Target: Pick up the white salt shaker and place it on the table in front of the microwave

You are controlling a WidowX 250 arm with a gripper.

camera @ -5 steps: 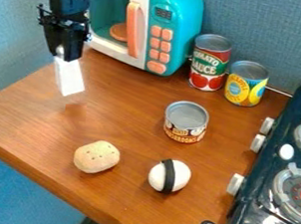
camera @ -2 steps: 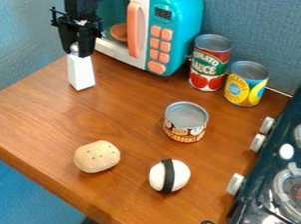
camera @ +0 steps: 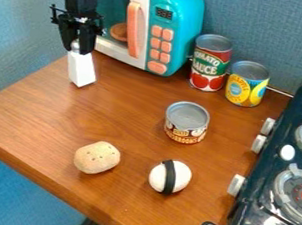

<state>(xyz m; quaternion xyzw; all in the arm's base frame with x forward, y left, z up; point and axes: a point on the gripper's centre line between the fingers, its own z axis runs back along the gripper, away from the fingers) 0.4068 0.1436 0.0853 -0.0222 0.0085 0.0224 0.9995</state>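
**Straightened up and shifted across, with the grip kept**

Camera view: pinching the white block (camera: 82, 70) at its narrow upper end, with the claw (camera: 77, 48) pressed in from both sides. Held directly below the claw, near the counter (camera: 127, 112); cannot tell whether resting on it or just above.

Compared with a second ago, moved toward the right of the picture together with the block, and turned from a clear lean to nearly upright. Since the middle frame, shifted only slightly more, toward the back. Judging by this, past the larger swing and into a small adjustment, with the block's base better placed to meet the wood flat. Not yet let go, so not yet left to stand by itself.

Just right of the claw, close to the block, find the toy microwave (camera: 178, 32). Farther right, along the wall, find the tall red can (camera: 211, 65) and, beside it, the yellow can (camera: 246, 88). Nearer the camera and right of the claw, find the short can (camera: 187, 120); nearer still, the tan potato (camera: 97, 157) and the white egg-shaped toy (camera: 180, 176). Well apart, at far right, find the stove (camera: 269, 171). Across all these, no shift to note.
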